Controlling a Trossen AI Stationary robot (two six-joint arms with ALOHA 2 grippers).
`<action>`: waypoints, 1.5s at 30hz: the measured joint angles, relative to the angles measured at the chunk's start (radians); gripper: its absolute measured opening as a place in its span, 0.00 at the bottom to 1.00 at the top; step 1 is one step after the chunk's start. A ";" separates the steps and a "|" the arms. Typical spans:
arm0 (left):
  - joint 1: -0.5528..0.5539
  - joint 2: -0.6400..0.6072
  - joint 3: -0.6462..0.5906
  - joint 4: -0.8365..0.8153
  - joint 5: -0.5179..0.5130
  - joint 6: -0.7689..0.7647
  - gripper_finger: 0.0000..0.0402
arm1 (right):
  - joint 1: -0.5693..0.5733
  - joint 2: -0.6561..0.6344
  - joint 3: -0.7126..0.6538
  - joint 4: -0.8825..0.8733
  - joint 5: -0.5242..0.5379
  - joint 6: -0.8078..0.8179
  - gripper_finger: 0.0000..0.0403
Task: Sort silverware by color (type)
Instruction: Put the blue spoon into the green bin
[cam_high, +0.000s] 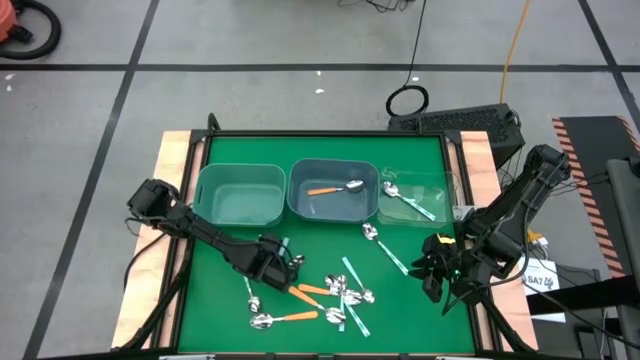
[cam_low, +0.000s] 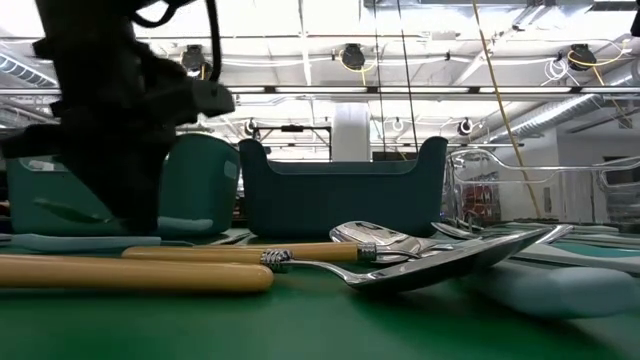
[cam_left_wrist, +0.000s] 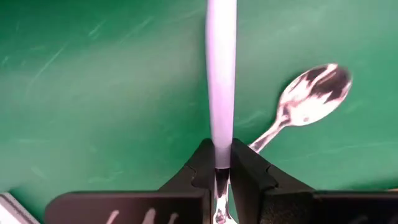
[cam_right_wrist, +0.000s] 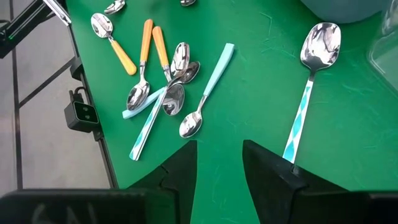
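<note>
Several spoons with orange, light-blue and teal handles lie in a loose pile on the green mat near the table's near edge. My left gripper is at the pile's left side, shut on a light-blue-handled spoon. Another spoon's bowl lies on the mat beside it. My right gripper hovers open to the right of the pile. A teal-patterned spoon lies flat just beside its finger. The middle bin holds an orange spoon, and the clear bin holds a teal spoon. My left gripper pinches the light-blue spoon between its two fingers, where the plastic handle meets the metal neck. The fingers point down from above. The handle runs out past the fingertips, and the metal neck shows between the fingers behind them. The spoon looks lifted off the mat.
Three bins stand in a row along the far side of the mat: a teal one, a blue-grey one and a clear one. One loose teal spoon lies between the bins and the pile. Wooden table edges flank the mat.
</note>
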 joint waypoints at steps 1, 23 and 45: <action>0.000 0.000 0.010 -0.007 -0.005 0.001 0.07 | 0.000 0.000 0.000 0.000 0.000 0.000 0.31; 0.005 -0.003 0.378 -0.380 -0.083 0.164 0.07 | 0.000 0.000 0.000 -0.005 0.046 -0.026 0.31; 0.189 -0.018 0.665 -0.802 -0.024 0.714 0.07 | 0.000 0.000 0.000 -0.013 0.103 -0.035 0.31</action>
